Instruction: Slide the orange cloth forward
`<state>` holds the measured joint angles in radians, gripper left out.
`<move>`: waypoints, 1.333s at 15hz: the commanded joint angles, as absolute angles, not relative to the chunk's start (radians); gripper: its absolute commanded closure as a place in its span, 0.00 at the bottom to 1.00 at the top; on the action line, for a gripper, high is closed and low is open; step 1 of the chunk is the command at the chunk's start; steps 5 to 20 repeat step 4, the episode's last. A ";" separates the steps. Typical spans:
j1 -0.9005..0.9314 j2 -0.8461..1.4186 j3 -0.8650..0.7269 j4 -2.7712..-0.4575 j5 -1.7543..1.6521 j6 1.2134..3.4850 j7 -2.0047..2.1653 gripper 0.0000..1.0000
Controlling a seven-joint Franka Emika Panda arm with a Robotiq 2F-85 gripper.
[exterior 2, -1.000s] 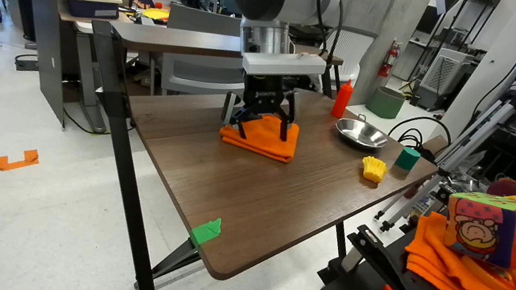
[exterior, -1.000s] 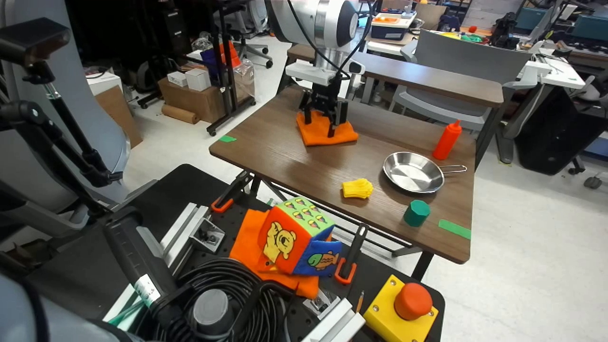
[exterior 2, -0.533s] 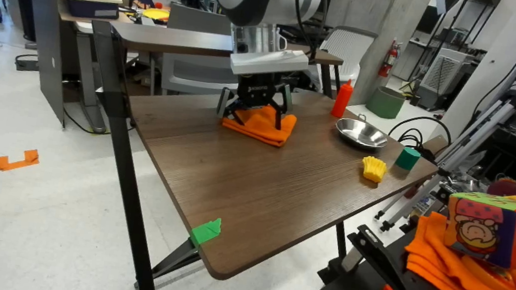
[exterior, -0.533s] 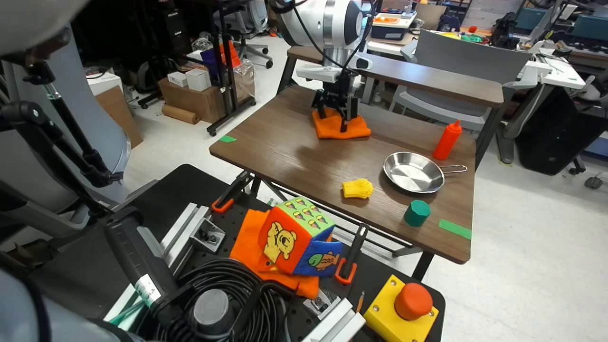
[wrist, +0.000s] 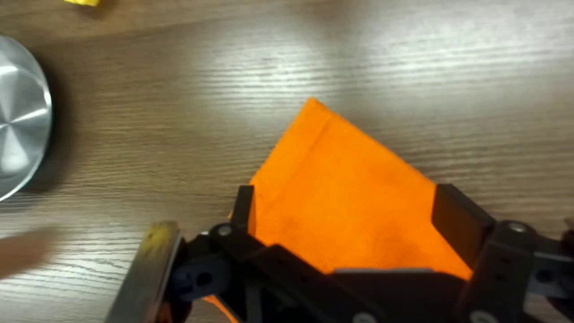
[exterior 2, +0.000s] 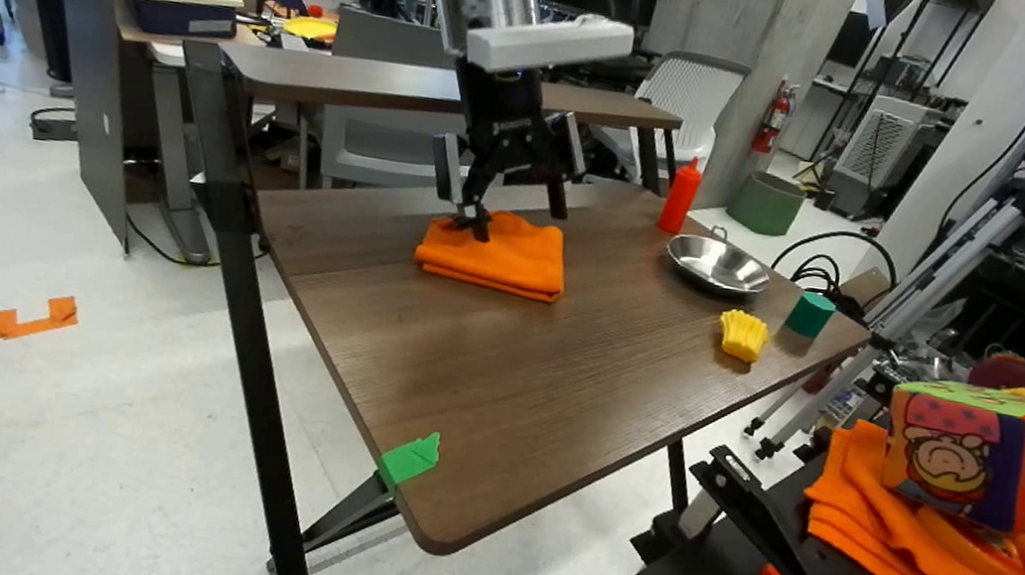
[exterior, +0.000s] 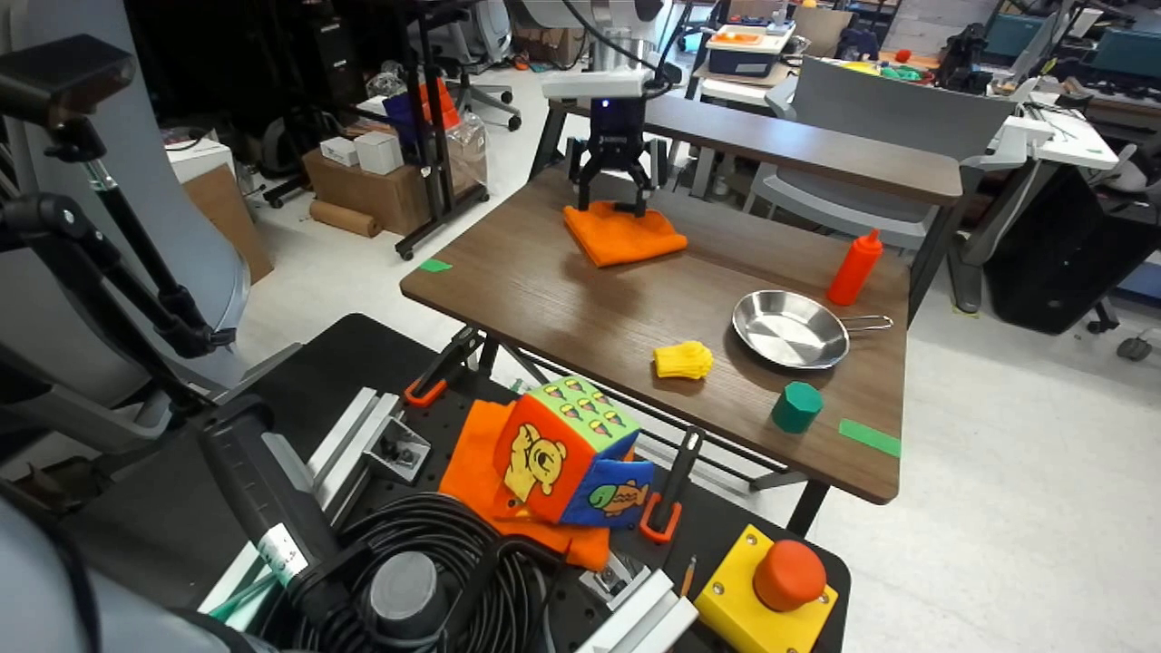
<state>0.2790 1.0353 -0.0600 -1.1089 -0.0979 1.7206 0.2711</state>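
Observation:
The orange cloth lies flat and folded on the brown table, towards its back, in both exterior views (exterior: 630, 240) (exterior 2: 505, 267). In the wrist view the cloth (wrist: 345, 179) points a corner away from me and spreads between my fingers. My gripper is open over the cloth's rear part, fingers pointing down, in both exterior views (exterior: 609, 209) (exterior 2: 519, 220). In the wrist view my gripper (wrist: 345, 215) has its fingers wide apart. One fingertip looks to be at the cloth, the other a little above it. Whether they touch it, I cannot tell. The cloth's rear edge is partly hidden.
A metal pan (exterior: 789, 331), a red bottle (exterior: 854, 268), a yellow ribbed item (exterior: 683, 360) and a green block (exterior: 796, 407) stand on the table. Green tape (exterior 2: 409, 460) marks an edge. A printed soft cube (exterior: 571, 453) sits on a bench in front.
The cloth first shifted towards the table's back, then sideways and slightly turned. My gripper moved with it, then rose and tilted, so more of the cloth shows.

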 commanded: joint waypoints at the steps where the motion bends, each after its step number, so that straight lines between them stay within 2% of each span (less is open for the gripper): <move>1: 0.273 1.001 -0.041 -1.135 -0.123 1.697 0.259 0.00; 4: 0.274 0.938 -0.038 -1.203 -0.132 1.686 0.240 0.00; 20: 0.274 0.938 -0.038 -1.203 -0.132 1.686 0.240 0.00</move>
